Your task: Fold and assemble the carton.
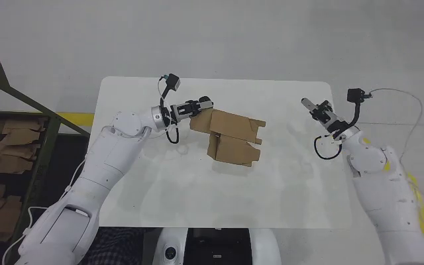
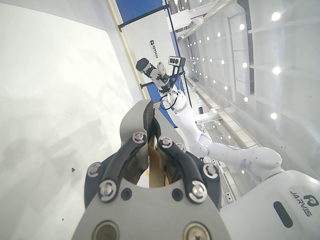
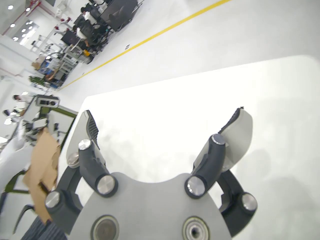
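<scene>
Carton (image 1: 232, 139) flap pinched by left gripper (image 1: 206, 104), its clamped edge mostly hidden; right gripper (image 3: 165, 123) spread, well apart.

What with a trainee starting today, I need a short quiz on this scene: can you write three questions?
1. True or false: the right gripper is shut on the carton.
2. Which gripper holds the carton? A) the left gripper B) the right gripper C) neither
3. Fill in: the carton is over the white ____.

Key
1. False: its jaws stand open, apart from the carton.
2. A: it is clamped on the carton's edge.
3. table
</scene>
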Tool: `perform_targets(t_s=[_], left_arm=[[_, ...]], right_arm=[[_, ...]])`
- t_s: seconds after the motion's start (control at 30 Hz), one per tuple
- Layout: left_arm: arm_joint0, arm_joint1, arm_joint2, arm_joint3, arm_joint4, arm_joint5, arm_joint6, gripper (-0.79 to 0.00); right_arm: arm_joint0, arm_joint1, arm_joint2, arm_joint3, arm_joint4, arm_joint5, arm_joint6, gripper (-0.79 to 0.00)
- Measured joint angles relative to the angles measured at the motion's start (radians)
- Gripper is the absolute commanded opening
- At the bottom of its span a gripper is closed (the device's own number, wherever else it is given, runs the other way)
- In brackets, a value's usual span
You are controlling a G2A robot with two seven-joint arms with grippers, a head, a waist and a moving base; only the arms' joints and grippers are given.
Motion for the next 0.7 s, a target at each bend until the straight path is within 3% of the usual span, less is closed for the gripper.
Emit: perform_targets(t_s=[0.3,0.7], left_arm=[[0.0,0.0,0.0,0.0,0.0,0.0,0.0,-0.785],[0.0,0.0,0.0,0.0,0.0,0.0,0.0,-0.785]], right_arm=[[-0.063,0.01,-0.008,-0.067,0.322,-0.093,0.383,0.0],[-0.116,-0.003,-0.116,-0.168,0.41,-0.091,0.467,0.0]])
